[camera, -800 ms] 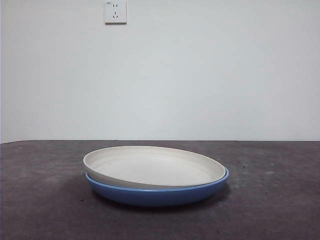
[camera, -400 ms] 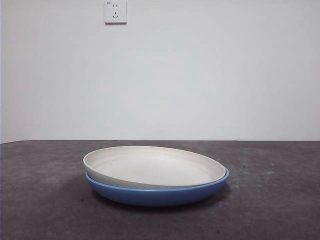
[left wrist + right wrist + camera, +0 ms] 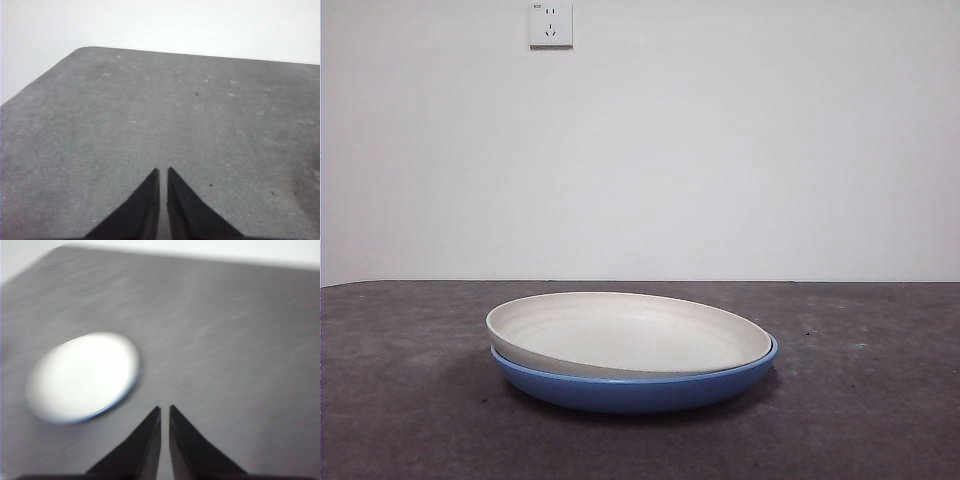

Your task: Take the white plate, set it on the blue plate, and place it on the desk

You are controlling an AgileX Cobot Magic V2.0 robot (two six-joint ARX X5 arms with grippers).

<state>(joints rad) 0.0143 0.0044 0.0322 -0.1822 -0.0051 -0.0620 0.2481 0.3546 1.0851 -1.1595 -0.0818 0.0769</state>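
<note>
Here the white plate [image 3: 625,332] sits tilted in the blue plate [image 3: 635,388], both grippers' jaws pressed together, empty.

Even, soft light; right wrist view motion-blurred, white plate [image 3: 82,376] glaring, washed out.

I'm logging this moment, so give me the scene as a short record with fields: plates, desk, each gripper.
white plate: resting tilted inside the blue plate
blue plate: flat on the desk, under the white one
desk: dark, speckled
left gripper: fingers together, holding nothing, above bare desk
right gripper: fingers together, holding nothing, apart from the stacked plates
</note>
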